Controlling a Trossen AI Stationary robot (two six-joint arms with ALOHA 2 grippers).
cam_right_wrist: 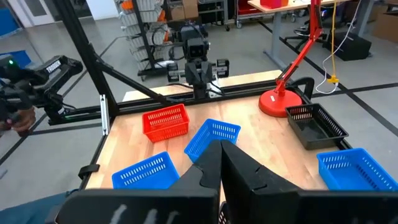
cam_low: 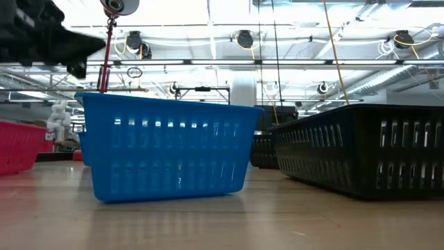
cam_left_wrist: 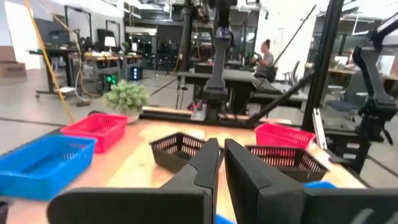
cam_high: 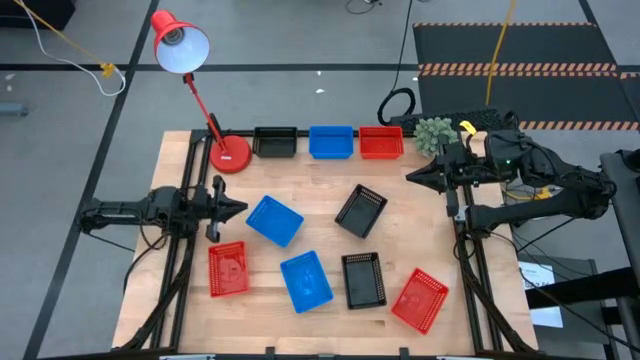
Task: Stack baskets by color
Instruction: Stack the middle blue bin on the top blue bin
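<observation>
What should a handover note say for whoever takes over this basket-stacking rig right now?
Left gripper: nearly shut, empty, hovering at the table's left beside the tilted blue basket.
Right gripper: shut, empty, at the right near the small plant.
Back row, one each: black basket, blue basket, red basket, beside the red lamp.
Loose on the table: red, blue, blue, black, red, black.
Done: no stacks visible yet.
Left: move all six loose baskets onto the matching colour in the back row.

Wooden table [cam_high: 330, 235] carries nine baskets [cam_high: 275, 220], red lamp [cam_high: 229, 155], small plant [cam_high: 434, 132].
</observation>
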